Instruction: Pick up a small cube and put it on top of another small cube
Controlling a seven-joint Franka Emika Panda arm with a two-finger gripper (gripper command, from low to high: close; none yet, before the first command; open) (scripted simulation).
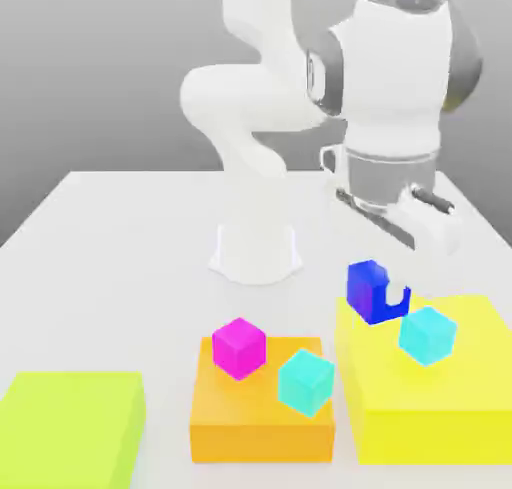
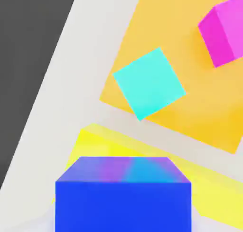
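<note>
The small deep-blue cube (image 1: 365,285) hangs just above the far edge of the yellow block (image 1: 450,387), with my gripper (image 1: 381,293) shut on it below the white hand. One pale finger shows against the cube's side. In the hand view the blue cube (image 2: 123,194) sits very close to the camera, over the yellow block (image 2: 95,143). A cyan cube (image 1: 428,335) rests on the yellow block, just toward the exterior view's right of the blue cube and nearer the front.
An orange block (image 1: 262,417) carries a magenta cube (image 1: 239,347) and a second cyan cube (image 1: 306,381); the hand view shows these too (image 2: 148,83). A lime-green block (image 1: 70,427) lies at the front left. The arm's white base (image 1: 255,247) stands behind.
</note>
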